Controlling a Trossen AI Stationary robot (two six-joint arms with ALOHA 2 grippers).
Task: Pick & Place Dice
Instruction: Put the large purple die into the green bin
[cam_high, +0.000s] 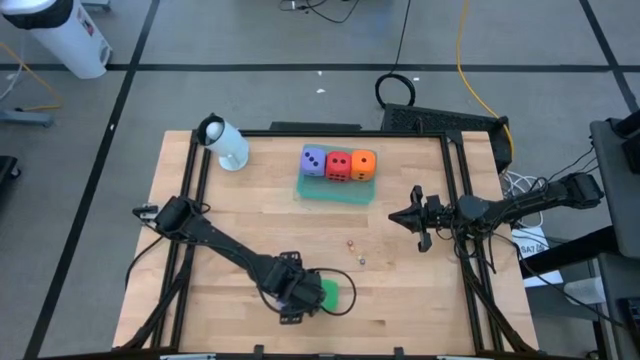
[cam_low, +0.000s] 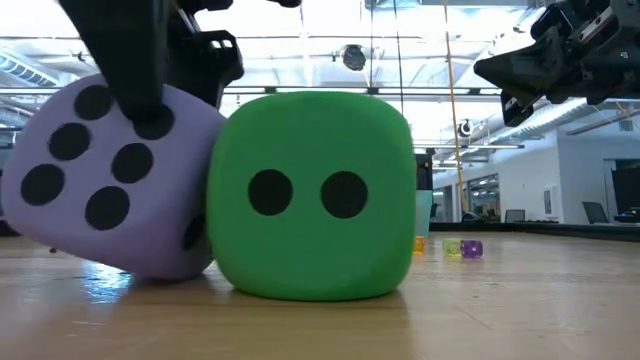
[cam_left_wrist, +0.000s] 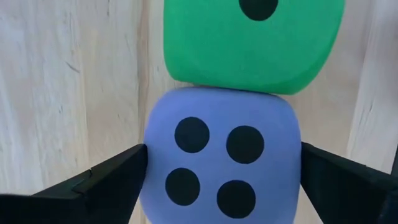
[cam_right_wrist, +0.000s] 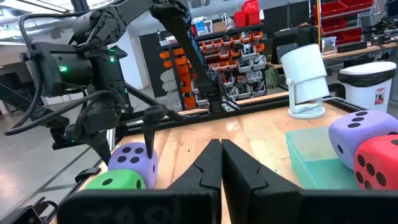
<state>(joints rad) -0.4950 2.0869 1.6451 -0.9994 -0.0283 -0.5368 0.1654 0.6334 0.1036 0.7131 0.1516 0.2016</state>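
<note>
My left gripper (cam_high: 297, 292) is near the table's near edge, open around a purple die (cam_left_wrist: 221, 155) whose top face shows four pips. A green die (cam_high: 330, 293) stands on the table right beside it, touching it on the right (cam_low: 310, 190). A second purple die (cam_high: 314, 161), a red die (cam_high: 339, 165) and an orange die (cam_high: 363, 164) sit in a row on the teal tray (cam_high: 355, 195). My right gripper (cam_high: 398, 216) hovers shut over the table's right part, clear of everything. My left gripper has the purple die between its two fingers (cam_left_wrist: 124, 180), one on each of two opposite side faces (cam_left_wrist: 149, 168). The fingers come from above, pointing down (cam_low: 135, 80). The die sits tilted, its lower edge (cam_low: 150, 272) on the table, leaning against the green die.
A white cylinder on a stand (cam_high: 225, 145) is at the far left corner. A few tiny specks (cam_high: 356, 250) lie mid-table. Black rails (cam_high: 195, 200) run along the table's sides. Bare wood lies between the tray and the left gripper.
</note>
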